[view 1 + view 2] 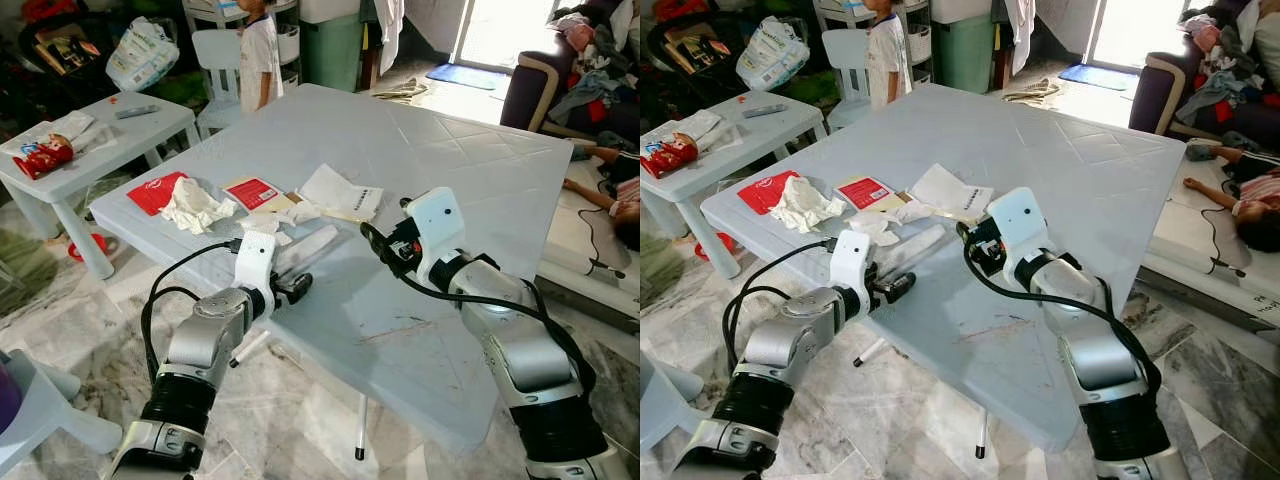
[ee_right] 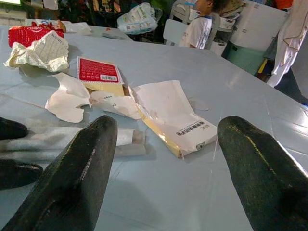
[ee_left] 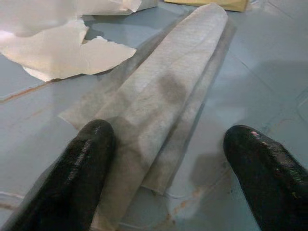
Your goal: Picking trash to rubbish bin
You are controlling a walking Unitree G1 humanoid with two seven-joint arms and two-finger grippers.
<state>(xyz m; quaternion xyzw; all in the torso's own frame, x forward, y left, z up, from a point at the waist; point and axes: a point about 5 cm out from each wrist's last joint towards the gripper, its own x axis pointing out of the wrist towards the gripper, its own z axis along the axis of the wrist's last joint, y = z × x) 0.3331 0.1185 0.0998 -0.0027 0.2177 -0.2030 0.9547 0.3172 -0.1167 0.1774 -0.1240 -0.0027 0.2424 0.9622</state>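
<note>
Pictured at a pale blue table [image 1: 470, 190] strewn with litter: left gripper [image 3: 175, 166] low over the near edge, black fingers [image 3: 84, 163] spread wide, one resting on the end of a long grey folded wipe [image 3: 166, 91], the other on bare tabletop beside it, nothing clamped. Right gripper [image 2: 166, 168] level with the tabletop a little further in, fingers [image 2: 77, 178] likewise parted and empty, pointed toward a torn white envelope [image 2: 168, 113] with printed text lying just past the wipe. Scattered beyond, toward the table's left corner: a red-labelled flat packet [image 1: 255, 192], ragged white paper scraps [image 2: 70, 98], a crumpled white tissue [image 1: 195, 205] and a red wrapper [image 1: 155, 192] partly under it. Behind on the left, a small white side table [image 1: 100, 135] carrying a red snack packet [image 1: 42, 158]. Further back, a child in a white shirt [image 1: 258, 55] standing by a white chair [image 1: 218, 55], and a tall green bin [image 1: 332, 45] against the wall. At right, a person lying on the floor [image 1: 615, 200] near a sofa piled with clothes [image 1: 590, 60].
</note>
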